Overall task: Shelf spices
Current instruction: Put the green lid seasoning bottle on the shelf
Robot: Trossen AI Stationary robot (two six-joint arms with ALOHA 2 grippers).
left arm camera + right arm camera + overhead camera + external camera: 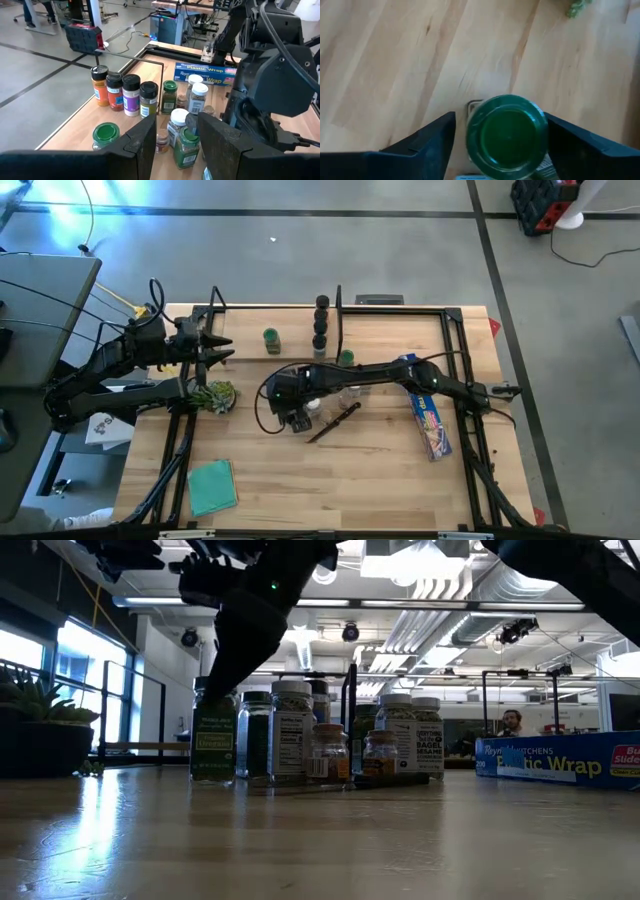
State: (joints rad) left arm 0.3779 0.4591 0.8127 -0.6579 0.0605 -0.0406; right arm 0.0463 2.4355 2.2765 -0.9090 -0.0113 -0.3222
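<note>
Green was what filled my right wrist camera: the cap of a spice jar sat between the right gripper's fingers, which stood apart on either side, not yet touching it. That jar stood on the wooden tabletop among the loose spices at mid-table. Four more jars lined the shelf at the far edge. My left gripper waited near the table's left side, fingers apart, holding nothing.
</note>
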